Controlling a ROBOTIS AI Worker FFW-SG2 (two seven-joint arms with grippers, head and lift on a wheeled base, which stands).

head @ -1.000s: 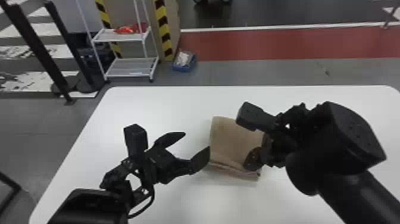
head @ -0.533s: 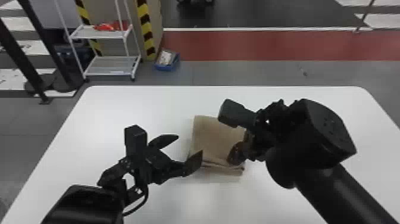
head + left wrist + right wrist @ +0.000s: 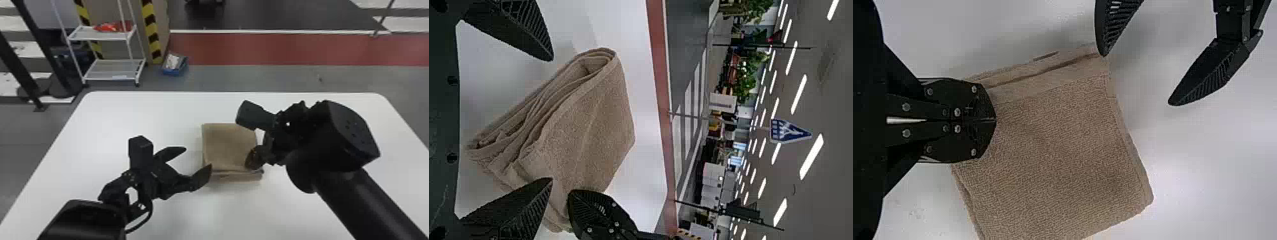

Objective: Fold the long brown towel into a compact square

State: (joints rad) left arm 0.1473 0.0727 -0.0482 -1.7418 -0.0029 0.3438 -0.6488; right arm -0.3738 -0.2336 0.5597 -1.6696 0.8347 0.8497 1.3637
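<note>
As the head view swung, towel (image 3: 228,146) kept its squarish fold

Brown terry towel lay folded mid-table (image 3: 127,118), its shape much as a second earlier. Left gripper (image 3: 198,156), fingers spread wide, had edged closer, one fingertip now overlapping the towel's left side in the head view. Right gripper (image 3: 995,120) had its fingers together at the near right corner; could not tell whether cloth was pinched. Folding looked nearly done, leaving loose layers to straighten or press.

I count two end effectors, my left one (image 3: 198,157) and my right one (image 3: 254,159), one towel (image 3: 227,145), one counter (image 3: 111,127), one rack (image 3: 110,69) and one blue bin (image 3: 172,72).
</note>
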